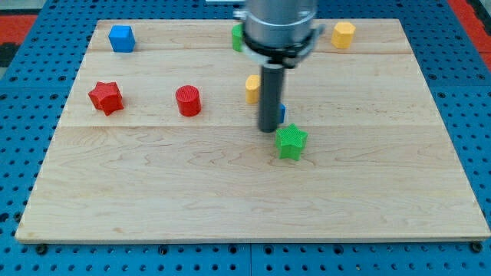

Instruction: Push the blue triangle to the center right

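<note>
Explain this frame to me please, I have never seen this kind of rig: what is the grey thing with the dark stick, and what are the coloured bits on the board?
One camera looks down at a wooden board. The grey cylinder at the view's top is a robot arm; it has no claw, only a dark rod whose tip slides on the board and pushes blocks. Nothing is held. The tip sits against a blue block, mostly hidden behind the rod, just above the green star. Also there: a red star, red cylinder, blue cube, yellow block, yellow cylinder and a partly hidden green block.
</note>
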`<move>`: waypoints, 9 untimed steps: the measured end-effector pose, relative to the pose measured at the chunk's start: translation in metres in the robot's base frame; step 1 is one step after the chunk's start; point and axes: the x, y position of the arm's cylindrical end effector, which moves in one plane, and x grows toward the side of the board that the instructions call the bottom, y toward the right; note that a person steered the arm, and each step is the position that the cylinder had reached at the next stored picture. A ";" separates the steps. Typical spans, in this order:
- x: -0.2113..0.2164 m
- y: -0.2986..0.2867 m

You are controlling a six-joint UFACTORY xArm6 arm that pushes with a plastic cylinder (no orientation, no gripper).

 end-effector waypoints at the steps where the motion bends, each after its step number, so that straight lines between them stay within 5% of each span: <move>1: -0.004 -0.014; 7: -0.096 0.144; 9: -0.066 0.196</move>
